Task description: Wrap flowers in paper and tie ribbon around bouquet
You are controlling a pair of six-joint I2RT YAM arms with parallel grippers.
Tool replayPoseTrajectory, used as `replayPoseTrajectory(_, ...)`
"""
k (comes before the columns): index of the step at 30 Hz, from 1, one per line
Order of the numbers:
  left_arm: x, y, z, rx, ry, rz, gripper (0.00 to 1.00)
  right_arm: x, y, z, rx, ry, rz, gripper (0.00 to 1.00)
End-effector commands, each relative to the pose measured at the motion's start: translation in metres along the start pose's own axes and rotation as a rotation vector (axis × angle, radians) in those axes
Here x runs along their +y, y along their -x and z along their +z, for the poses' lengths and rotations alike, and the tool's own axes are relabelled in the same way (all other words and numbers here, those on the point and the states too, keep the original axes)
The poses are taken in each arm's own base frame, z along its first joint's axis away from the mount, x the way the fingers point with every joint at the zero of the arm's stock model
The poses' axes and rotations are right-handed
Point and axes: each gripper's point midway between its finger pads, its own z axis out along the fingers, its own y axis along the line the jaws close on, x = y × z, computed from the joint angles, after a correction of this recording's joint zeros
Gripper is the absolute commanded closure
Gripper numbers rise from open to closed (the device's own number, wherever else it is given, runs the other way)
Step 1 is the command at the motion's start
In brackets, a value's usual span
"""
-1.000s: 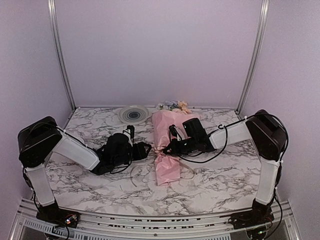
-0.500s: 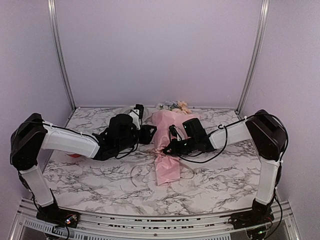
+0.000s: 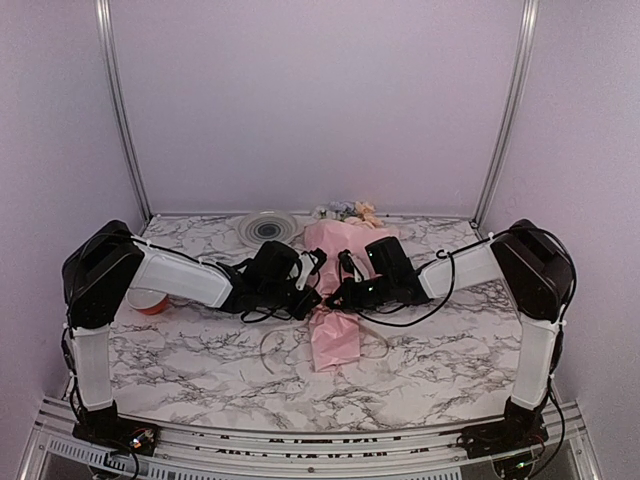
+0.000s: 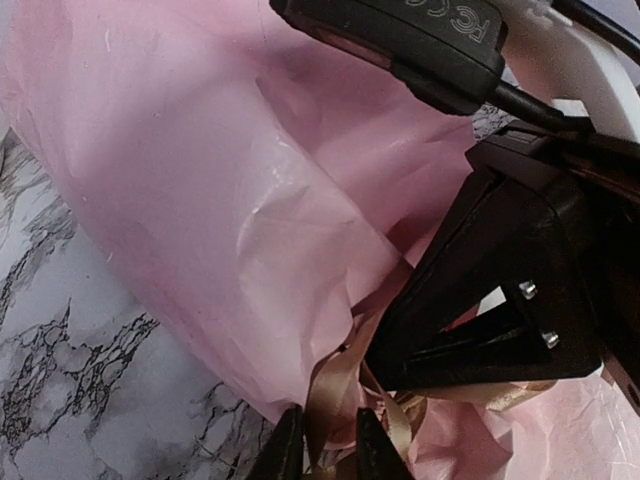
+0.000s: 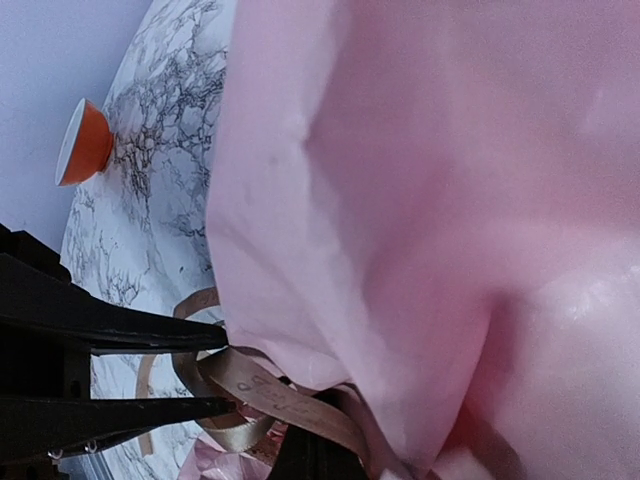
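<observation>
1. L arm has swung in from the table's [image 3: 450,350] left side over the last sec, first passing up near the plate [image 3: 267,228], then dropping to the bouquet's [image 3: 333,335] waist. It's now tip-to-tip w/ the R arm there.
2. L gripper [image 4: 326,452] has been narrowing on the way in. Its fingers now stand only a slit apart w/ a loop of ribbon [image 4: 335,395] between them. Can't tell if they actually pinch it yet.
3. R gripper [image 3: 338,292] hasn't budged: fully closed at the waist, and the ribbon runs into its tips, so it looks pinched there. Same pose in all three top views.
4. Bouquet lies mid-table, narrow end toward the arms, paper [image 4: 200,200] already wrapped round. Flowers [image 3: 345,211] peek out at the far end, near the back wall. It hasn't shifted.
5. Ribbon is bunched at the waist on the bouquet's L side; slack curls on the table just near of it. No finished knot visible.
6. Orange cup [image 3: 150,301] now shows at far L, uncovered by the arm's move; not in play.
7. Meaning: wrap looks done, tie is in hand. Both ends seem about to be controlled, so next prob. a pull or cross to cinch.
8. Risk: thin paper may crumple or tear if tugged hard, and the ribbon could slip from the L tips.
</observation>
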Motion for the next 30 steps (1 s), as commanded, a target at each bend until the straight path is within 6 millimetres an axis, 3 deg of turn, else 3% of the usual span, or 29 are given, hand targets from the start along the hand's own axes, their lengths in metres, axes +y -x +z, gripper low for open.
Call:
replayPoseTrajectory(1,-0.007,-0.002,0.002,0.039,-0.037,0.058,0.85,0.0,0.004,-0.003,-0.009,0.002,0.011,1.0)
replayPoseTrajectory(4,-0.005,-0.002,0.002,0.035,-0.024,0.052,0.95,0.002,0.005,-0.003,-0.013,0.007,0.009,1.0)
replayPoseTrajectory(7,-0.007,0.001,0.0,0.018,-0.032,0.056,1.0,0.004,0.005,-0.003,-0.01,0.02,0.007,1.0)
replayPoseTrajectory(12,-0.01,0.007,-0.002,-0.009,-0.038,0.053,1.0,0.009,0.008,-0.006,-0.022,0.037,-0.004,1.0)
replayPoseTrajectory(17,-0.028,0.023,-0.016,-0.088,-0.084,0.085,1.0,0.016,0.01,-0.008,-0.034,0.068,-0.01,1.0)
replayPoseTrajectory(30,-0.04,0.012,-0.014,-0.084,-0.133,0.104,1.0,0.018,0.01,-0.006,-0.042,0.091,0.012,1.0)
